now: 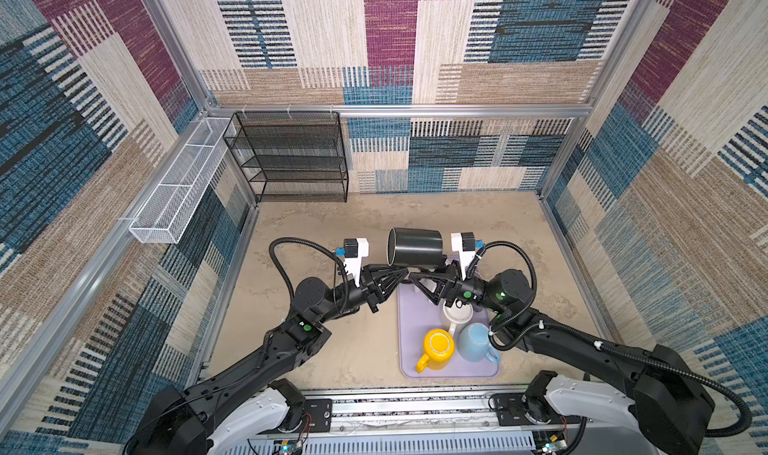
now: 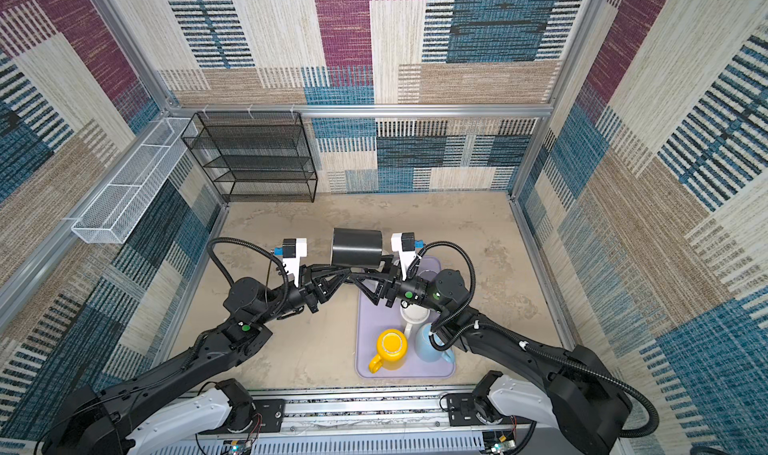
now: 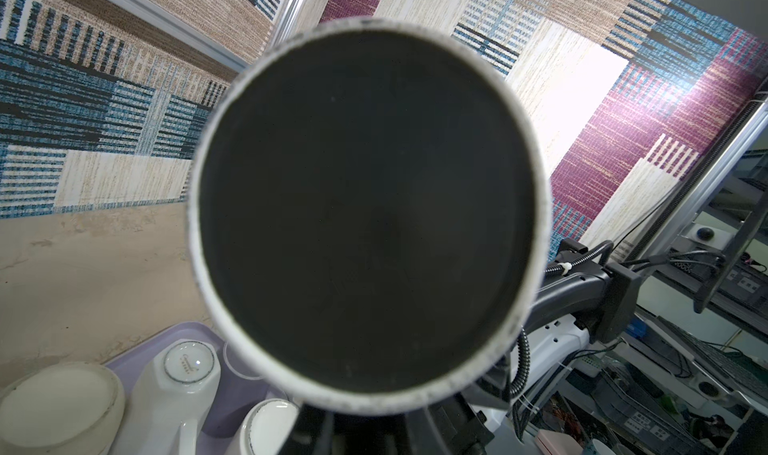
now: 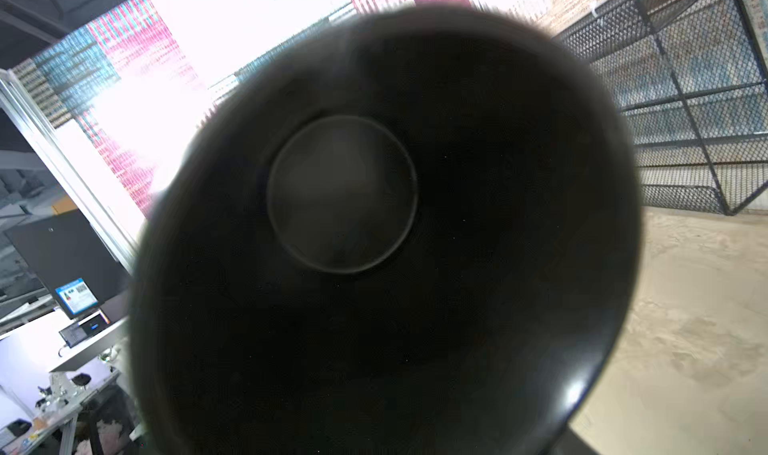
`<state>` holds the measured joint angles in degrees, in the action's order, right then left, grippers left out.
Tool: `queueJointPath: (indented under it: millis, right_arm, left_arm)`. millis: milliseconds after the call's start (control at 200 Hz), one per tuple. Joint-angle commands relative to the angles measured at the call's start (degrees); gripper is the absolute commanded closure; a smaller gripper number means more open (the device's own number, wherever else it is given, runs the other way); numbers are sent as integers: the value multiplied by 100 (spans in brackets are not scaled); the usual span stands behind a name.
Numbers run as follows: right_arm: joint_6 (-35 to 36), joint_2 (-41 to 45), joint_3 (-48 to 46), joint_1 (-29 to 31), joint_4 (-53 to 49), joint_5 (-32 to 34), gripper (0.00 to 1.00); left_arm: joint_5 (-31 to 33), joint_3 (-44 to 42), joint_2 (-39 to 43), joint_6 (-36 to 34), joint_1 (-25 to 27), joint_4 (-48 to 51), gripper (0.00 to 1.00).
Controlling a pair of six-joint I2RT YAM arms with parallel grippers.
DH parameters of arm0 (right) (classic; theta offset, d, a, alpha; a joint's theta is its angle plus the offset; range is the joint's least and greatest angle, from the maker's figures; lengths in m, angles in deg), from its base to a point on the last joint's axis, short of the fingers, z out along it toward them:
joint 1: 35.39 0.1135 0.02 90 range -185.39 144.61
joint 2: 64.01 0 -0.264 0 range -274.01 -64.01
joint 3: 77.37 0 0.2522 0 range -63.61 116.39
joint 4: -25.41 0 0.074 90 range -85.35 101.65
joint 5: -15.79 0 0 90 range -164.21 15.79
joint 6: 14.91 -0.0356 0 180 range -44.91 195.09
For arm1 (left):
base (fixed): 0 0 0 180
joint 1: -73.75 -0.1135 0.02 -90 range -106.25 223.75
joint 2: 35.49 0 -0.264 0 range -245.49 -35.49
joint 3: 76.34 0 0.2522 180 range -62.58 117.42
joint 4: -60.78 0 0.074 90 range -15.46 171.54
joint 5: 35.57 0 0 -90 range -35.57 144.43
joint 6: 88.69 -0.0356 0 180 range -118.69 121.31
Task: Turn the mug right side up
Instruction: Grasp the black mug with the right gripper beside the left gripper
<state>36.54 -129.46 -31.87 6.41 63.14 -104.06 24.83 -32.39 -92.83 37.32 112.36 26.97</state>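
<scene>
– Sandy tabletop [image 1: 332,232] below; why does the black mug [image 1: 415,247] hang sideways, mouth right, above the far end of the tray [image 1: 409,332]?
– Half-turned, likely; left gripper [image 1: 402,273] clenched beneath carries it; right gripper [image 1: 413,276], open or closed, can't tell.

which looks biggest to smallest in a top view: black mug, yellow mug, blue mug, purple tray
1. purple tray
2. black mug, though raised nearer the camera
3. yellow mug and blue mug: alike, blue partly behind an arm, so unranked
</scene>
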Motion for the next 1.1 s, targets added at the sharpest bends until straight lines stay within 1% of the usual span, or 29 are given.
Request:
queueJointPath:
  millis: [0,60,145,190,296,541,696,862,962,1052,1087,1097]
  right_arm:
    - [-249,23,-98,49,662,161,33]
    - [-317,56,-174,70,787,196,40]
    - [-329,116,-195,80,769,247,57]
    - [-321,127,-195,91,750,251,60]
    - [-312,127,-149,86,688,232,63]
    - [-395,52,-72,111,828,184,65]
    - [-564,-6,-21,125,1051,67,68]
    - [-637,40,-3,129,1103,102,73]
    - [-616,66,-2,127,1110,122,74]
    - [-619,53,7,130,1106,131,78]
    - [-628,51,7,133,1098,137,81]
    - [-628,55,7,130,1096,139,81]
  left_arm:
    - [-56,-13,35,3,-10,-891,100]
    - [-48,-53,31,-5,-8,-954,100]
    - [-48,-75,28,-16,-8,-944,100]
    - [-58,-75,28,-36,-12,-925,100]
    - [-90,-86,2,-41,-10,-963,100]
    - [-197,-102,-213,67,-10,-1331,100]
    - [-264,-93,-378,135,-8,-1524,100]
    - [-309,-84,-453,145,-5,-1593,100]
    - [-308,-127,-486,115,-12,-1671,100]
    - [-309,-119,-536,67,-16,-1616,100]
    - [-309,-114,-563,71,-19,-1631,100]
    - [-447,-111,-571,68,-13,-1639,100]
